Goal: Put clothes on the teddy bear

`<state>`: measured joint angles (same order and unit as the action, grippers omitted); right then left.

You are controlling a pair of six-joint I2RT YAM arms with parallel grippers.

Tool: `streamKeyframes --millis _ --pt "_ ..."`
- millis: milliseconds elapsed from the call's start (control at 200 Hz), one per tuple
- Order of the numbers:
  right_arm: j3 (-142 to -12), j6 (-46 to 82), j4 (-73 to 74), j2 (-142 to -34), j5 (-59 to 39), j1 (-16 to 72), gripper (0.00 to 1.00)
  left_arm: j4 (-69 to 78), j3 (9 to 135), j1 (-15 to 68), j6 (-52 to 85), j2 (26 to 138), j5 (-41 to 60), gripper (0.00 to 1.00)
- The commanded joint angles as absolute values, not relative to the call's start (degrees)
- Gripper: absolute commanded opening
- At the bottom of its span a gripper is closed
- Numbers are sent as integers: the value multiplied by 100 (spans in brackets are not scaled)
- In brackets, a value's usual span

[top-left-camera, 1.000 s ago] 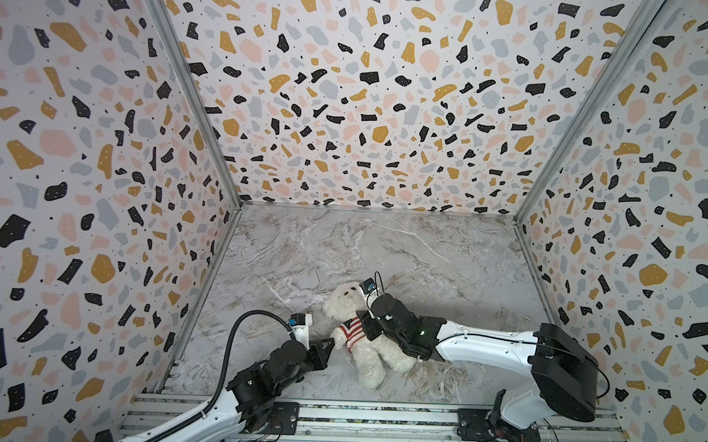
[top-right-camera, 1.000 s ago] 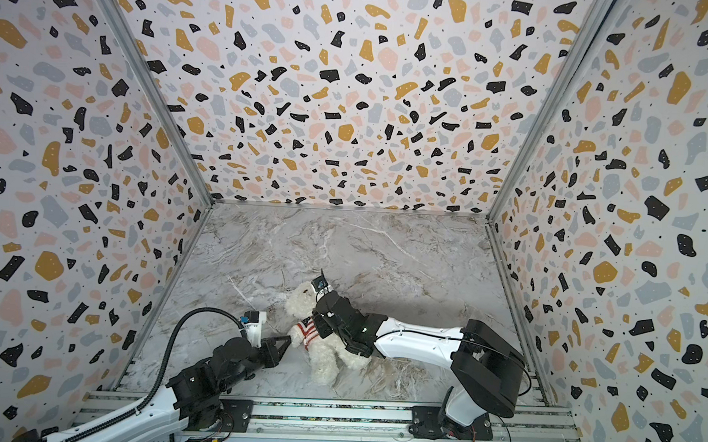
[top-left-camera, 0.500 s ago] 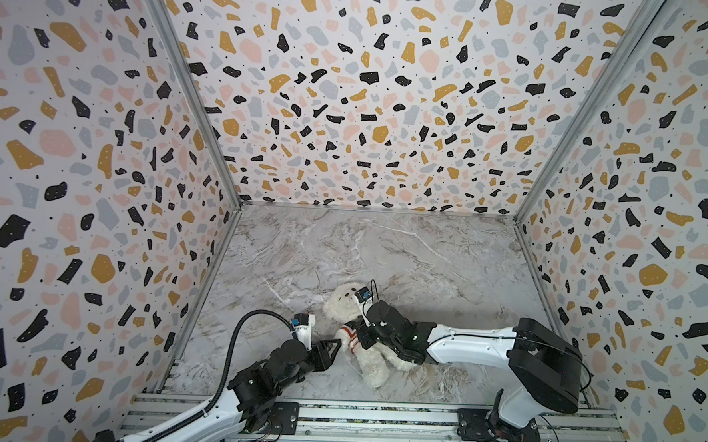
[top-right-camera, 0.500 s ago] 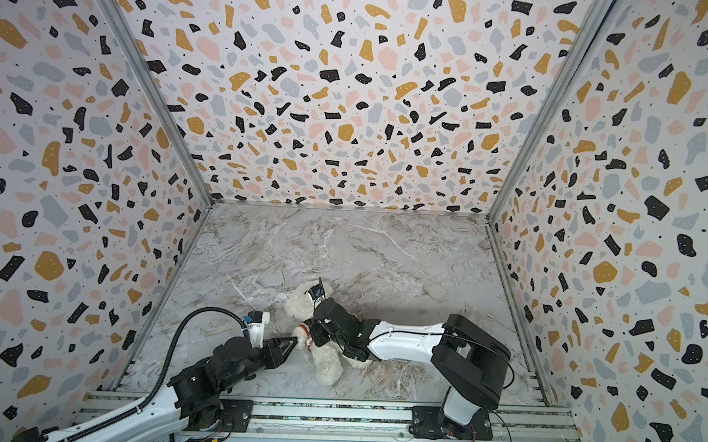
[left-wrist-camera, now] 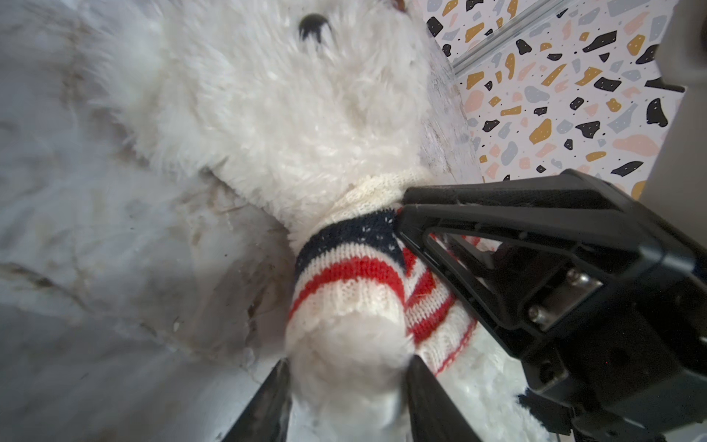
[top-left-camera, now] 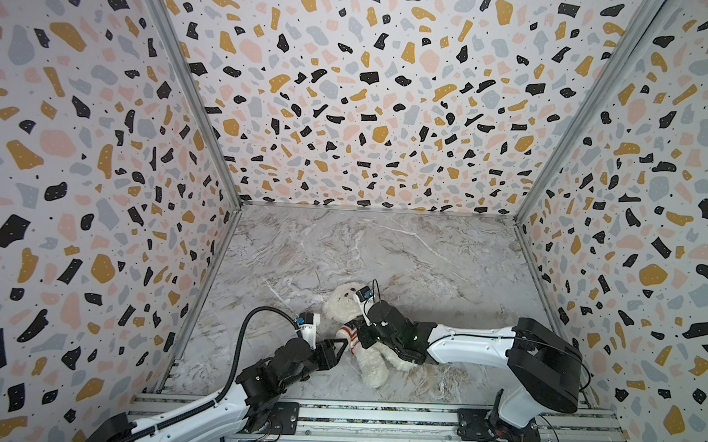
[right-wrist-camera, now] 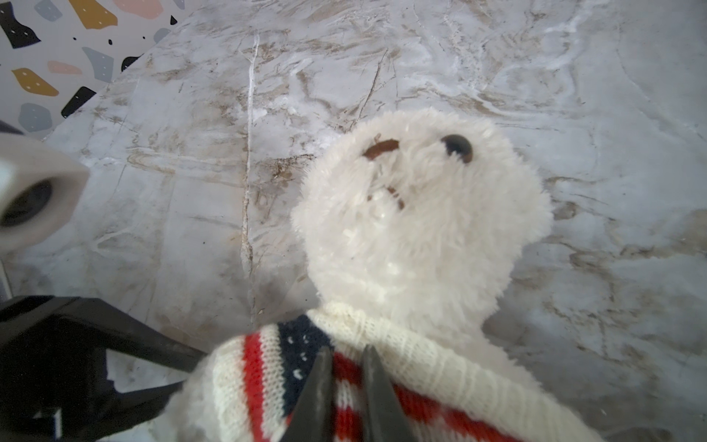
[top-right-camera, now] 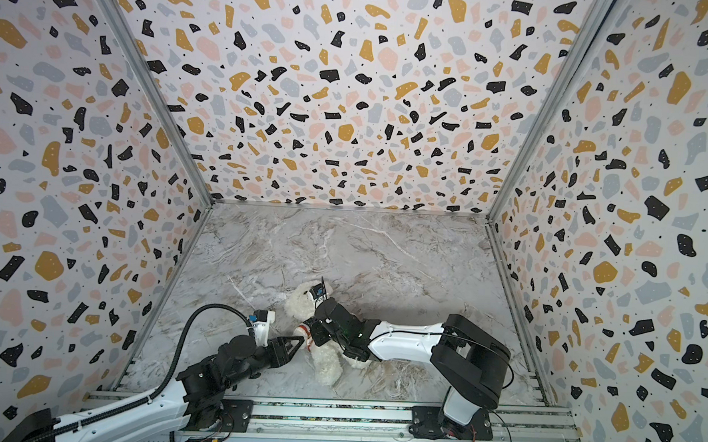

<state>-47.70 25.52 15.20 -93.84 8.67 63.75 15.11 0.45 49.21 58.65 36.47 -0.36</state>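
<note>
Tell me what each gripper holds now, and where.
Right gripper pinches the sweater just below its collar. Left gripper straddles a teddy bear paw; grip cannot be told.

The teddy bear is small, white and fluffy, with dark eyes and a brown nose. It lies on its back on the marble floor, near the front, with its head pointing to the back. A striped sweater (red, white and a bit of dark blue) is on its chest, and one paw pokes out of a sleeve. Its legs are bare.
</note>
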Motion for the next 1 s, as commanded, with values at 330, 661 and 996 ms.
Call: streamKeyframes --millis 330,661,996 --pt "-4573 2602 1450 -9382 904 6363 17 1575 -393 5073 6139 3869 -384 25" --pt "-4384 2514 1250 -9171 1149 6263 2 709 -490 5076 6221 3073 -452 0" --pt "-4025 2331 1178 -8616 1272 5771 0 577 -835 5075 6302 2576 -457 0"
